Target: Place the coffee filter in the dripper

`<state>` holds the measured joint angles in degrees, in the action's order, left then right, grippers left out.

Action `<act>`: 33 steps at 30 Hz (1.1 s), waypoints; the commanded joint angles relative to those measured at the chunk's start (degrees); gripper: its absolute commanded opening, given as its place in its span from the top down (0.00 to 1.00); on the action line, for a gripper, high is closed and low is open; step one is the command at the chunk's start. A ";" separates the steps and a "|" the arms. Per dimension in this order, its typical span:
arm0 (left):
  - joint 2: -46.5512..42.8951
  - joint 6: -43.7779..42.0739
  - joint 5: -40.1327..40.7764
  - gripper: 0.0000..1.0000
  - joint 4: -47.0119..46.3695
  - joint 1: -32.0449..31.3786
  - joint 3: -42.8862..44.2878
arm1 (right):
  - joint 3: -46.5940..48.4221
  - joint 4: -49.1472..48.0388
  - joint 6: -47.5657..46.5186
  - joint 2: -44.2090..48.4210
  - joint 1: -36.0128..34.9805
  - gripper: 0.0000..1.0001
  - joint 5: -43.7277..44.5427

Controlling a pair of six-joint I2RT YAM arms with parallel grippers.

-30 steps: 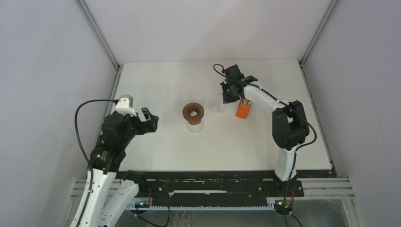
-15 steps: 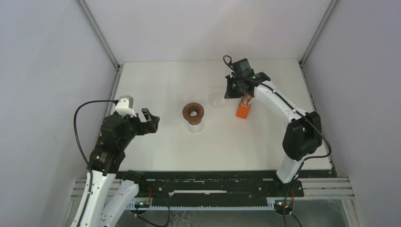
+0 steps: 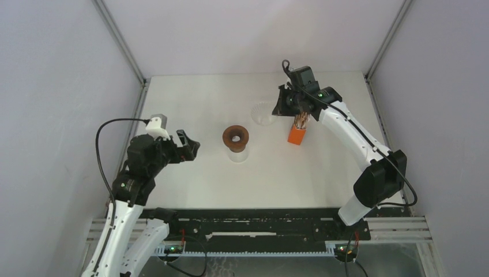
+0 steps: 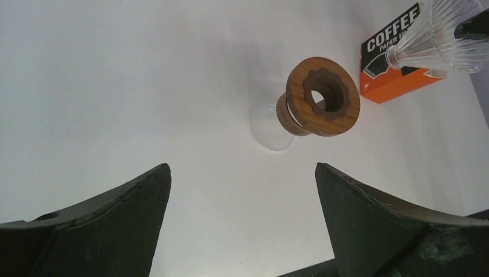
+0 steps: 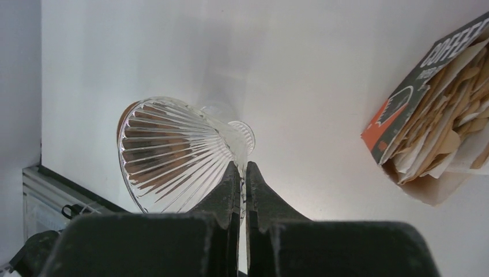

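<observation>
The dripper (image 3: pixel 236 137) is a round dark-brown funnel with a central hole, seated on a clear glass base (image 3: pixel 238 154) at the table's middle. It also shows in the left wrist view (image 4: pixel 300 92). No loose white coffee filter shows. My right gripper (image 3: pixel 281 108) is shut on the wide rim of a clear ribbed glass cone (image 3: pixel 262 113), holding it tilted above the table, right of and behind the dripper. The right wrist view shows the grip (image 5: pixel 243 167) on the cone (image 5: pixel 167 150). My left gripper (image 3: pixel 190 147) is open and empty, left of the dripper, which lies ahead between the jaws (image 4: pixel 242 173).
An orange coffee-filter box (image 3: pixel 297 134) stands just right of the glass cone, open, with several brown-edged papers (image 5: pixel 455 127) sticking out. It shows in the left wrist view (image 4: pixel 392 86) behind the cone (image 4: pixel 444 43). Enclosure walls stand on three sides.
My right gripper has lifted the glass cone off the table and tilted it, moving slightly back. My left gripper has edged slightly toward the dripper.
</observation>
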<state>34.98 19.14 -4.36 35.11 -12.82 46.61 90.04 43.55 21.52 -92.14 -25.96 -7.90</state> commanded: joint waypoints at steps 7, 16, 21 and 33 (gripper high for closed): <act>2.81 6.63 -4.72 0.00 -3.50 0.06 -0.13 | 4.54 -0.57 2.66 1.60 -4.19 1.00 -2.96; 2.56 13.93 -5.60 0.00 -11.47 -1.01 -4.24 | 8.40 -0.76 3.02 -0.78 -8.20 1.00 -4.44; 2.85 16.78 -6.11 0.00 -15.62 -1.26 -6.55 | 10.92 -0.40 3.00 -3.40 -10.44 1.00 -4.67; 2.78 19.05 -4.63 0.00 -20.20 -1.26 -9.34 | 14.21 0.12 2.59 -8.93 -13.38 1.00 -4.17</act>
<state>38.15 37.12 -9.21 19.29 -13.76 38.02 100.79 44.99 23.57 -100.86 -38.39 -11.75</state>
